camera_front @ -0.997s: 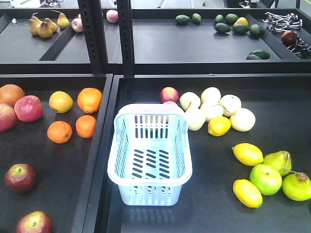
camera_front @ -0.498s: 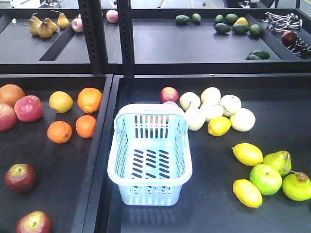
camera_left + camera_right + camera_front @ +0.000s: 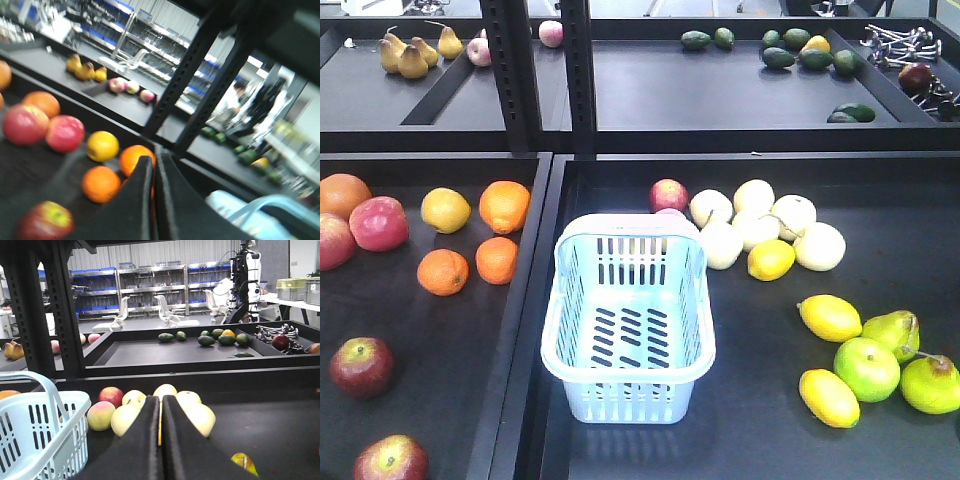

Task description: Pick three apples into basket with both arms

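Observation:
The pale blue basket (image 3: pixel 629 321) stands empty in the middle, at the left edge of the right tray. Two dark red apples (image 3: pixel 361 366) (image 3: pixel 390 459) lie at the near left of the left tray, and a third apple (image 3: pixel 669 194) sits just behind the basket. Neither arm shows in the front view. In the left wrist view my left gripper (image 3: pixel 154 159) is shut and empty above the left tray, with an apple (image 3: pixel 46 220) low on the left and the basket (image 3: pixel 250 220) to the right. My right gripper (image 3: pixel 160 399) is shut and empty, with the basket (image 3: pixel 40 435) on its left and a red apple (image 3: pixel 111 395) beyond.
Oranges (image 3: pixel 505 205), a yellow fruit (image 3: pixel 445 210) and pinkish-red fruits (image 3: pixel 378 222) share the left tray. Pale round fruits (image 3: pixel 757 226), lemons (image 3: pixel 830 318) and green fruits (image 3: pixel 867 369) fill the right tray. Black shelf posts (image 3: pixel 510 75) rise behind, before an upper shelf with pears and avocados.

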You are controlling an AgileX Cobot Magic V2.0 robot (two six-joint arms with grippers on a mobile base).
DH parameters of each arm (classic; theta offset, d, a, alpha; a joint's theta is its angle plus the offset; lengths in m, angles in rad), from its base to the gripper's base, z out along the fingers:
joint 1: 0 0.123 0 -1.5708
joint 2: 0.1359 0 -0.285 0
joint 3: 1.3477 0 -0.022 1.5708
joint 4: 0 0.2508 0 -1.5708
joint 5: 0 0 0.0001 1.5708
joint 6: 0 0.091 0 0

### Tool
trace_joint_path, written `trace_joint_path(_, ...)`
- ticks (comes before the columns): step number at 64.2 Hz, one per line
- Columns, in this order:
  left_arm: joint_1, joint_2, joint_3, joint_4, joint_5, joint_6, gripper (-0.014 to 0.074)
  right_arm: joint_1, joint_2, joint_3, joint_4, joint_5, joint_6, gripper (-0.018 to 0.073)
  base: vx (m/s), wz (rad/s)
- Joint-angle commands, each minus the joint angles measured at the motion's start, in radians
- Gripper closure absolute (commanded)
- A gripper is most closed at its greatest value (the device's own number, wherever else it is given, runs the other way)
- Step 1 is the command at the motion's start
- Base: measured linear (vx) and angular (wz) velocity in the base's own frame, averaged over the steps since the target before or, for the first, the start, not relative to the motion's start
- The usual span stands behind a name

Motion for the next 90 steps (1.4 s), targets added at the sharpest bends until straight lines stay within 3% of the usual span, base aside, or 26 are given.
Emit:
trace_joint_path(1,0.001,-0.015,0.004,-0.068,-0.095,-0.048,0.0603,-0.006,-0.013,0.014,-0.009,-0.076,-0.008,0.0564,0.00,0.00)
trace_joint_path(14,0.001,-0.015,-0.006,-0.181,-0.155,-0.070,0.0603,-0.006,-0.013,0.014,-0.009,-0.076,-0.008,0.0564,0.00,0.00)
trace_joint_path(24,0.001,-0.015,-0.006,-0.352,-0.214,-0.072,0.0603,-0.006,-0.013,0.014,-0.009,-0.076,-0.008,0.0564,0.00,0.00)
trace_joint_path(27,0.001,-0.015,-0.006,-0.435,-0.223,-0.083,0.0603,-0.006,-0.013,0.014,-0.009,-0.076,-0.008,0.0564,0.00,0.00)
trace_joint_path(37,-0.003,-0.015,-0.008,-0.640,-0.205,-0.204,0.0603,-0.006,-0.013,0.014,-0.009,-0.076,-0.008,0.0564,0.00,0.00)
trace_joint_path(41,-0.004,-0.015,-0.035,-0.661,-0.163,-0.239,0.0603,-0.006,-0.013,0.014,-0.009,-0.076,-0.008,0.0564,0.00,0.00)
trace_joint_path(50,-0.004,-0.015,-0.172,-0.618,-0.068,-0.210,0.0603,-0.006,-0.013,0.014,-0.009,-0.076,-0.008,0.0564,0.00,0.00)
trace_joint_path(60,-0.004,-0.007,-0.348,-0.503,-0.056,-0.092,0.0603,-0.006,-0.013,0.014,-0.009,-0.076,-0.008,0.0564,0.00,0.00)
trace_joint_path(67,-0.004,0.032,-0.460,-0.496,-0.026,-0.005,0.0603,-0.006,-0.013,0.014,-0.009,-0.076,-0.008,0.0564,0.00,0.00)
trace_joint_path(73,-0.004,0.088,-0.554,-0.496,0.068,0.102,0.0603,-0.006,-0.013,0.014,-0.009,-0.076,-0.008,0.0564,0.00,0.00)
trace_joint_path(80,-0.004,0.177,-0.661,-0.526,0.214,0.256,0.0603,-0.006,-0.013,0.014,-0.009,-0.076,-0.008,0.0564,0.00,0.00)
trace_joint_path(87,-0.004,0.289,-0.764,-0.628,0.356,0.485,0.0603,-0.006,-0.013,0.014,-0.009,-0.076,-0.008,0.0564,0.00,0.00)
trace_joint_path(90,-0.004,0.337,-0.809,-0.701,0.414,0.627,0.0603,-0.006,-0.013,0.014,-0.009,-0.076,-0.008,0.0564,0.00,0.00)
